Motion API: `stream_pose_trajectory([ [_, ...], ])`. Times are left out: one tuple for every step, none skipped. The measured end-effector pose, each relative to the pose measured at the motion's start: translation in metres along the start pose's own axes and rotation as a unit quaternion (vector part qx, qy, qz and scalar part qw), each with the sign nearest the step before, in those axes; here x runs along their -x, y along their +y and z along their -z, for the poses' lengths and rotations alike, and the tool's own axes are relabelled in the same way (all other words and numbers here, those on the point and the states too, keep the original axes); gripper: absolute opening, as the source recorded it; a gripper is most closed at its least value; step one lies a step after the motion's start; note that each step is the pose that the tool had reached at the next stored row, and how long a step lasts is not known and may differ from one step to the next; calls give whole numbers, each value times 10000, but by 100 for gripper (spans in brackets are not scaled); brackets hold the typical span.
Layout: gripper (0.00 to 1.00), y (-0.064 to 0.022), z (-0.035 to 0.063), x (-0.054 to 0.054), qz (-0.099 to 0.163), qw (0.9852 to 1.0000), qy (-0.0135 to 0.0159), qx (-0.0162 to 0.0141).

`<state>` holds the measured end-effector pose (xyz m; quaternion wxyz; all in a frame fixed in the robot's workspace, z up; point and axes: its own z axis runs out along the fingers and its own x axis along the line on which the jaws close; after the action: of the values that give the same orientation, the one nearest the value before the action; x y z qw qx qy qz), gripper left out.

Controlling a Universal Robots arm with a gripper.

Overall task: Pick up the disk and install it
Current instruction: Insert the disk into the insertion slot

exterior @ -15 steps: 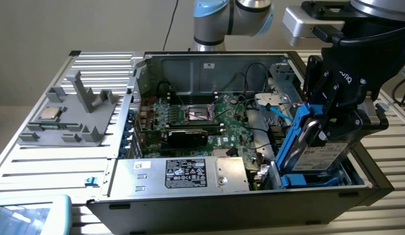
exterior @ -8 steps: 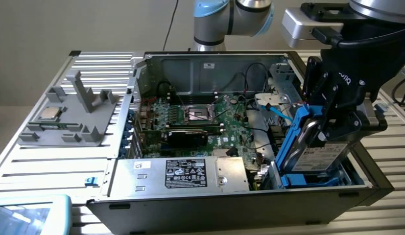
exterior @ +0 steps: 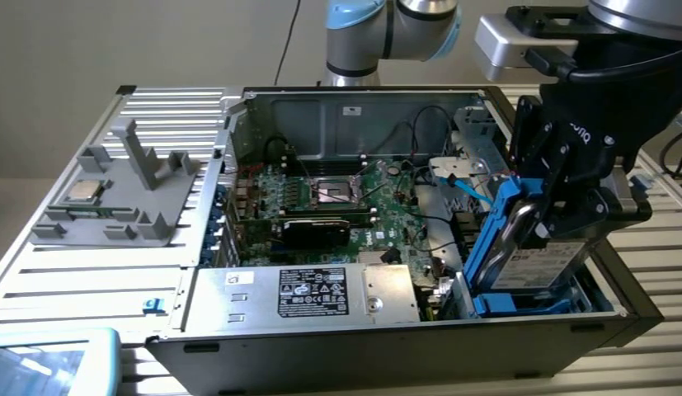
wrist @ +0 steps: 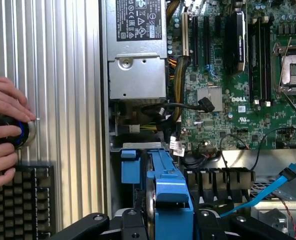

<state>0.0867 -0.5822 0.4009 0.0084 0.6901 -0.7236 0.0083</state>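
The tool [exterior: 555, 216] grips the disk [exterior: 537, 266] and holds it on edge, its lower end down in the blue drive bay [exterior: 538, 307] at the exterior view's right of the open computer case [exterior: 373, 356]. The pickup appears done, but the disk does not look fully seated yet.

Plain beige wall [exterior: 99, 41], slatted table [exterior: 54, 280]

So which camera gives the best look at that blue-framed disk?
The exterior view: the disk shows side-on there, blue frame and white label both visible, standing on edge. The wrist view catches the disk end-on, with the label hidden.
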Motion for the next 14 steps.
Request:
stream_pose_trajectory([
  [37, 0, -5, 2, 0, 10000, -8, 0],
  [38, 0, -6, 1, 0, 10000, -6, 0],
  [38, 0, -6, 1, 0, 10000, -3, 0],
  [44, 0, -5, 1, 0, 10000, -2, 0],
  [52, 0, -4, 0, 0, 10000, 0, 0],
  [52, -1, -5, 0, 0, 10000, -1, 0],
  [52, -3, -5, 1, 0, 10000, -1, 0],
  [52, -3, -4, 1, 0, 10000, -1, 0],
  [52, -3, -4, 1, 0, 10000, -1, 0],
  [52, -5, -4, 1, 0, 10000, -1, 0],
  [52, -7, -4, 0, 0, 10000, -1, 0],
  [52, -7, -4, 1, -1, 10000, -1, 0],
  [52, -6, -4, 0, -1, 10000, -1, 0],
  [52, -7, -4, 0, -1, 10000, -1, 0],
])
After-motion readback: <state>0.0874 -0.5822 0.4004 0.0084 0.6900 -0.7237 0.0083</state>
